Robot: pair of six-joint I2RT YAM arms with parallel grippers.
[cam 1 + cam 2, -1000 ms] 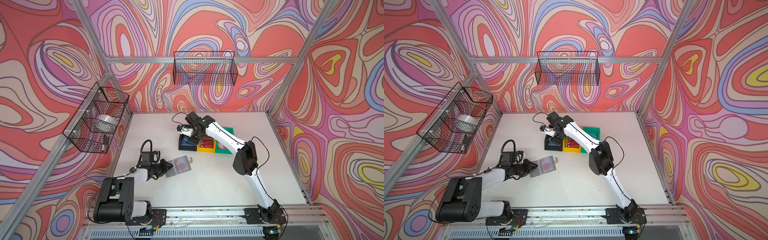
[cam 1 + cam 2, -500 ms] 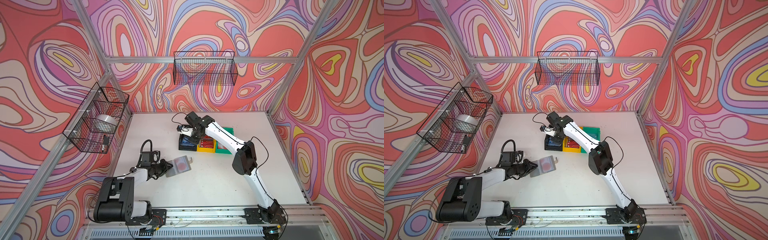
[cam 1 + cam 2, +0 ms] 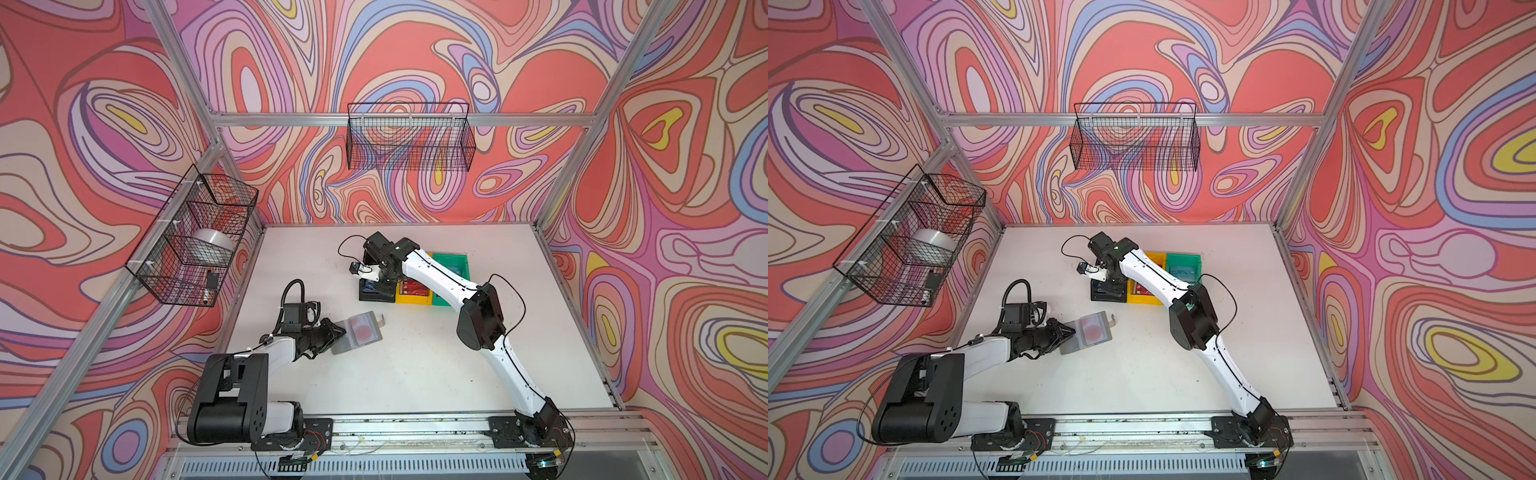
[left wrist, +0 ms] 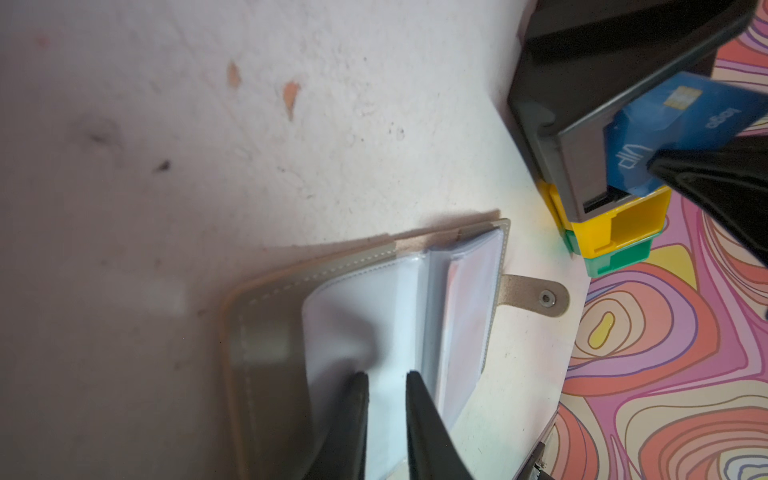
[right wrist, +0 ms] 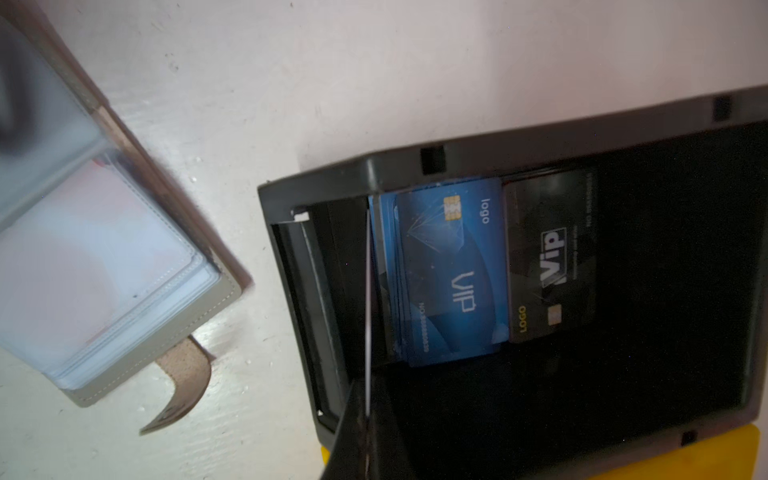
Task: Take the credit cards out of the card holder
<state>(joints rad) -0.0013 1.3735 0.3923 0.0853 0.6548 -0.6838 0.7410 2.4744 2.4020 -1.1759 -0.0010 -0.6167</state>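
– Two arms reach over the white table (image 3: 415,374) in both top views. Where is the card holder?
– The card holder (image 3: 344,344) lies open and flat on the table, nearer to the arm bases than the three bins. A pale card (image 3: 365,331) with a red disc shows in its sleeve. The left gripper (image 3: 341,331) touches its left edge.
– And the right gripper?
– The right gripper (image 3: 384,284) points down into the black bin (image 3: 374,297), which stands beside the yellow bin (image 3: 409,300) and the green bin (image 3: 457,258). From here I cannot tell how its jaws stand.
– What does the left wrist view give?
– The two fingers (image 4: 349,424) stand close together and lie over a clear sleeve (image 4: 386,324) of the holder, with nothing pinched between them. The snap tab (image 4: 536,296) sticks out to the side. Farther away, the right gripper holds a tilted blue card (image 4: 673,124) with "VIP" lettering above the black bin.
– And the right wrist view?
– There the jaws are pressed together on that card, seen only as a thin pale edge (image 5: 368,299). Under it, in the black bin, lie a stack of blue cards (image 5: 453,270) and a black card (image 5: 548,257). The card holder lies apart from the bin.
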